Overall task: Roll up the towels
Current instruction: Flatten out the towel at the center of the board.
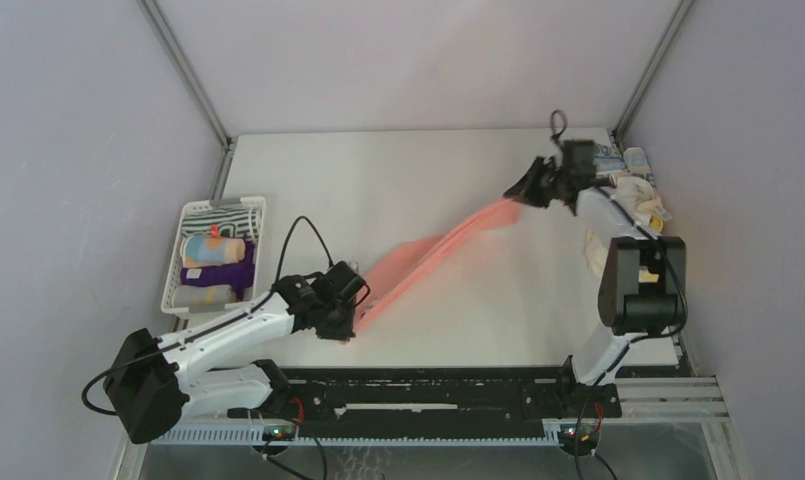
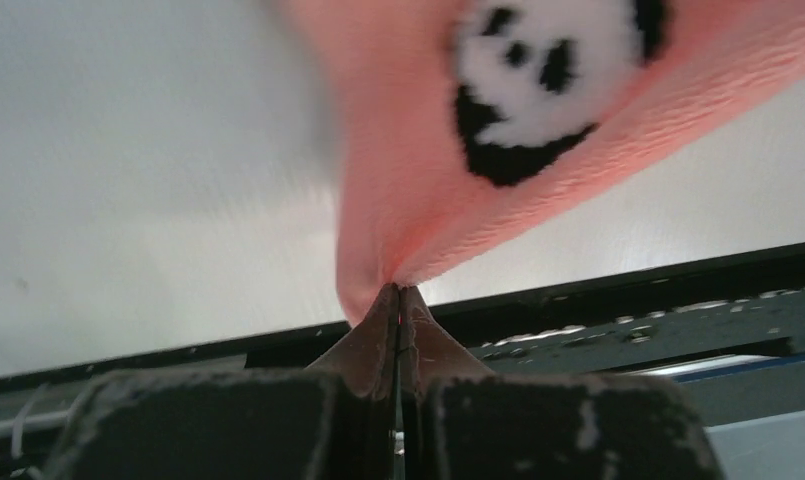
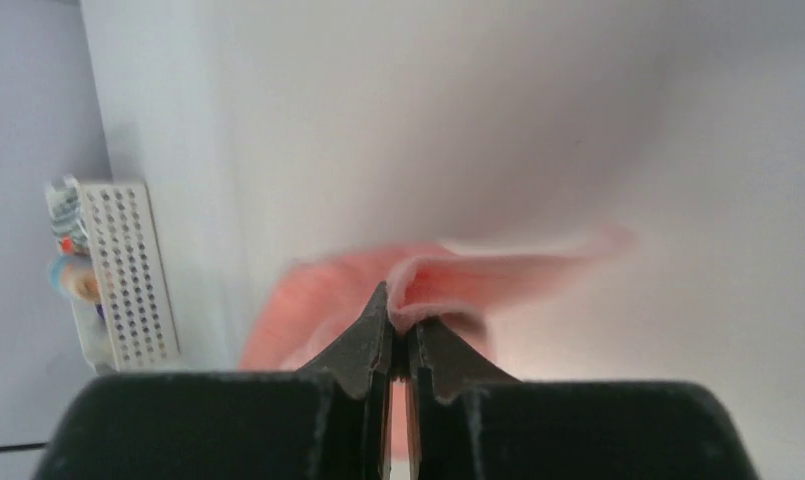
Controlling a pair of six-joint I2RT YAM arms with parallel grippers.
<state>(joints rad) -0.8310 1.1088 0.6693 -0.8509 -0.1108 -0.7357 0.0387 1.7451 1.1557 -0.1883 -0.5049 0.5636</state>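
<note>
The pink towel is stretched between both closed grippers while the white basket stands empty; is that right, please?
Not quite: the top view shows rolled towels in the basket. The pink towel is indeed stretched between the shut left gripper and right gripper.

The salmon-pink towel (image 1: 428, 255) stretched from the left hand (image 1: 346, 328) to the right hand (image 1: 520, 192), a slanted bar across the bench (image 1: 378, 175) that blocked any straight pass from one side to the other. Ahead of both hands, bare bench ran open to the back wall (image 1: 408, 60). The white basket (image 1: 175, 262) stood well off the left hand's outer side, and a heap of towels (image 1: 636, 165) crowded the corner just beside the right hand.
</note>
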